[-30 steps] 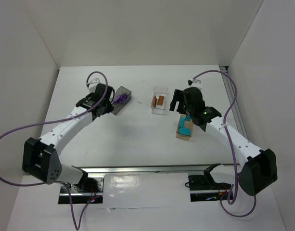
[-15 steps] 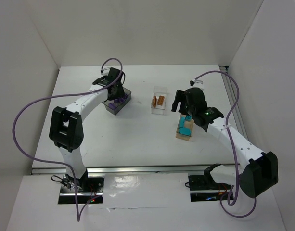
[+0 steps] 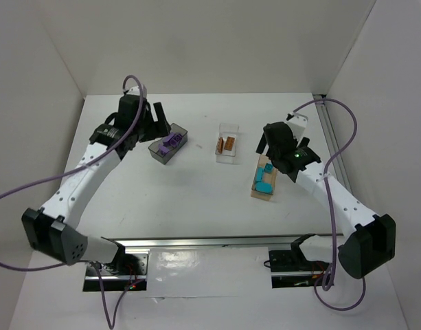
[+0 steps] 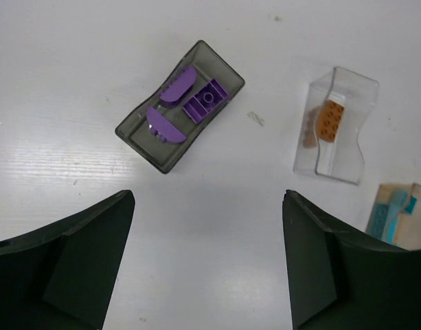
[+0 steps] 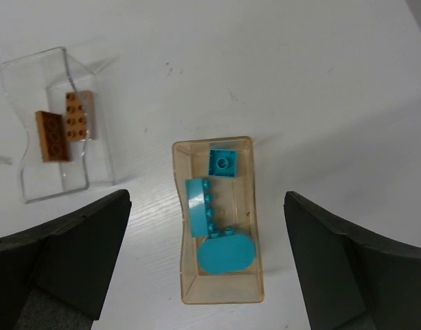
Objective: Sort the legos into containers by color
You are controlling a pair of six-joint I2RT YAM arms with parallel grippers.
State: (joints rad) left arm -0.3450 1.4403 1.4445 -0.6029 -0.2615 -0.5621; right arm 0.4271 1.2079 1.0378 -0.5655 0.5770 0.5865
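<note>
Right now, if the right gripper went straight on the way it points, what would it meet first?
Probably the teal legos inside the tan container: in the wrist view they lie centred between the open fingers of the right gripper. Depth is unclear, so the container's rim might touch first.

Dark smoky-grey translucent rectangular box (image 4: 209, 122): smooth plastic with glossy walls.
Clear rectangular box (image 4: 340, 161): transparent plastic, glossy, with edges catching light.
Tan rectangular box (image 5: 220, 292): smooth, semi-translucent walls. Whether it is wood or tinted plastic cannot be told.
Purple studded bricks (image 4: 205, 102), orange-brown studded bricks (image 5: 53, 136) and teal studded bricks (image 5: 226, 254): hard, smooth plastic with a slight sheen.
White table top (image 4: 210, 227): smooth, faintly streaked, low gloss.
Silver strip (image 3: 217, 243) along its near edge: mirror-bright metal.
</note>
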